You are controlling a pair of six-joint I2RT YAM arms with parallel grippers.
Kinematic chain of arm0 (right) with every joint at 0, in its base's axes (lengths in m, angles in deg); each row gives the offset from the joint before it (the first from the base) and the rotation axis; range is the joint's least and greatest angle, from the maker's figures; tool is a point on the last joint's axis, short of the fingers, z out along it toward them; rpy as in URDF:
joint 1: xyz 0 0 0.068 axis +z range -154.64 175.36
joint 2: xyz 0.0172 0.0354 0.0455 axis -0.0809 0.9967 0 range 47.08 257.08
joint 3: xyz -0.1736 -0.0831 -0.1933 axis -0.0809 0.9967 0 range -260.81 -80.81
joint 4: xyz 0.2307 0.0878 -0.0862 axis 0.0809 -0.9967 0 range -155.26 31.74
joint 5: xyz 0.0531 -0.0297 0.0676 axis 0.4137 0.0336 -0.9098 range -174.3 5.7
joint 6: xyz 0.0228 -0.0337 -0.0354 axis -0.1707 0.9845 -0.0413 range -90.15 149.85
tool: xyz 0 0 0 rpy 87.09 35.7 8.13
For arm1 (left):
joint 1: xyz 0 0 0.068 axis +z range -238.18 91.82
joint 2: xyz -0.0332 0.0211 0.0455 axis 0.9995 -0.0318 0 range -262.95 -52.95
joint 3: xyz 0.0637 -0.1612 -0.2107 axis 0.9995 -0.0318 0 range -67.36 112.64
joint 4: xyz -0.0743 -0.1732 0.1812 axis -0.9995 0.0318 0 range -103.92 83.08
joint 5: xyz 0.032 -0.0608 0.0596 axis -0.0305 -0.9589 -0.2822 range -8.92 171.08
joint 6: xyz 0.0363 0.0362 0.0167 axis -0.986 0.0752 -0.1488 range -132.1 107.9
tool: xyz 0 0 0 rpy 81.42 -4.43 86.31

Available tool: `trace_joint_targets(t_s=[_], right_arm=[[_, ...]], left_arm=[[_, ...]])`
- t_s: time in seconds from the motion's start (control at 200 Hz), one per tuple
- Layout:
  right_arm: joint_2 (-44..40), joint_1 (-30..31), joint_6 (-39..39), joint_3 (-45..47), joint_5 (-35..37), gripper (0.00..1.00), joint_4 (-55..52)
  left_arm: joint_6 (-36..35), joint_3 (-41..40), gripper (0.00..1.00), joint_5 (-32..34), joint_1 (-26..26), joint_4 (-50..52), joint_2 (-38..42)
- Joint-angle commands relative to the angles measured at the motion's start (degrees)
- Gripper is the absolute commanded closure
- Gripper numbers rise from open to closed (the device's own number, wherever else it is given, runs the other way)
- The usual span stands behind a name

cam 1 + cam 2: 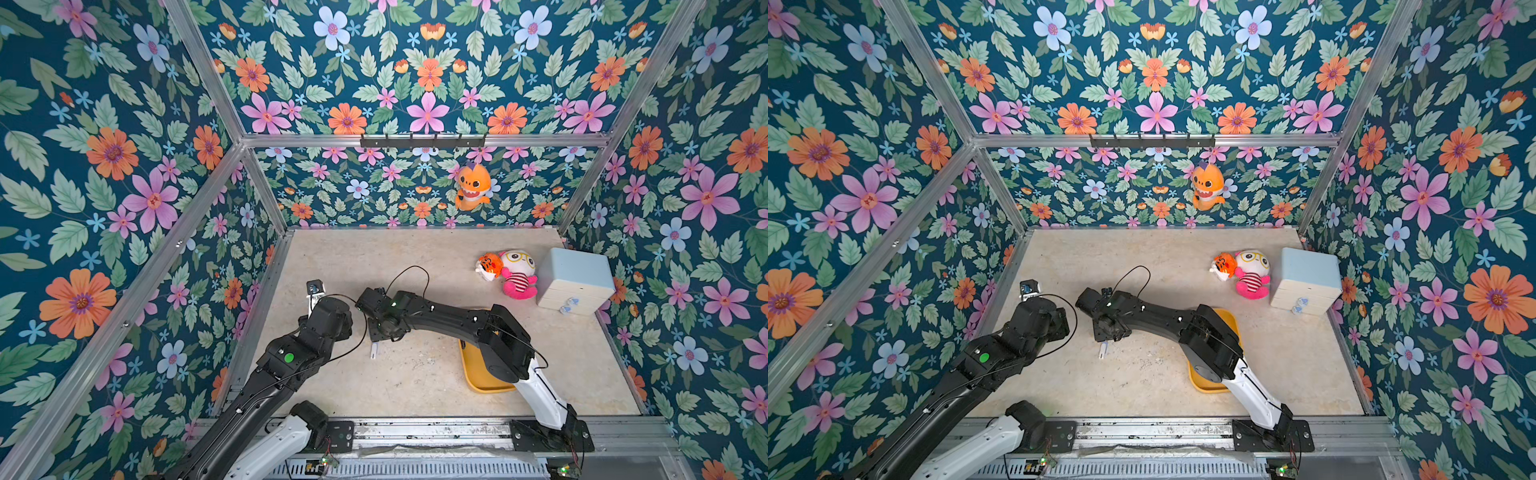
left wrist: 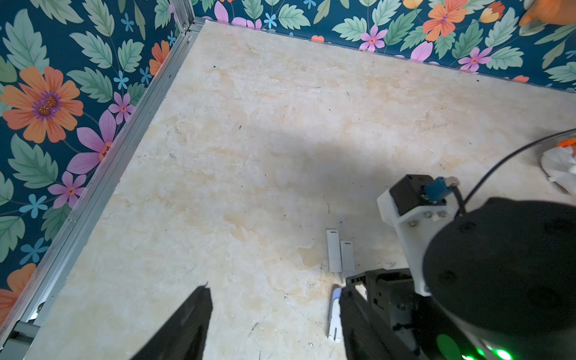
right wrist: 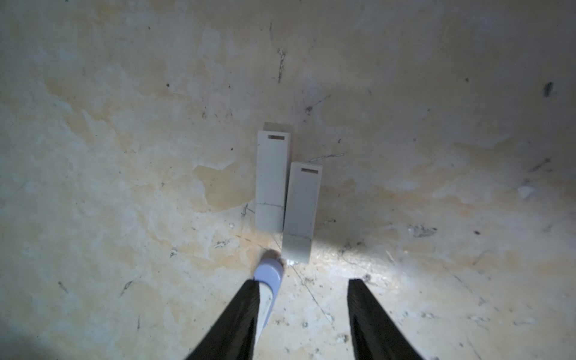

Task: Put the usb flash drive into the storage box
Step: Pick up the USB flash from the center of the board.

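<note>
White usb flash drive (image 1: pixel 375 351) against one finger of my right hand (image 3: pixel 304 282), jaws apart; yellow storage box (image 1: pixel 469 374) at its three o'clock; left hand (image 2: pixel 274 291) wide.

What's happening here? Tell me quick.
The right gripper is down at the table, jaws open, with a lilac-capped flash drive lying flat between them, close to one side. Two grey flash drives lie just beyond. The left gripper hovers nearby, open and empty. The yellow storage box sits partly under the right arm.
</note>
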State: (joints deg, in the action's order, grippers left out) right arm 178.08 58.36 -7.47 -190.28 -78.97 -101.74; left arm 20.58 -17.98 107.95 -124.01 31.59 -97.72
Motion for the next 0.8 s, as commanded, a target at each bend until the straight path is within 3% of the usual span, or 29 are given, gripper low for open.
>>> trace_joint_targets(t_s=[0.0,0.59,0.795], right_arm=[[1.1,0.3,1.4,-0.9,0.6,0.49,-3.2],[6.7,1.1,3.9,-6.5,2.2,0.5,-5.4],[8.6,1.1,3.9,-7.8,4.8,0.55,-8.1]], left_arm=[[-0.4,0.1,0.3,0.6,0.1,-0.9,0.0],[-0.2,-0.1,0.29,1.1,0.1,-0.9,-0.7],[-0.2,-0.2,0.29,1.1,0.1,-0.9,-0.9]])
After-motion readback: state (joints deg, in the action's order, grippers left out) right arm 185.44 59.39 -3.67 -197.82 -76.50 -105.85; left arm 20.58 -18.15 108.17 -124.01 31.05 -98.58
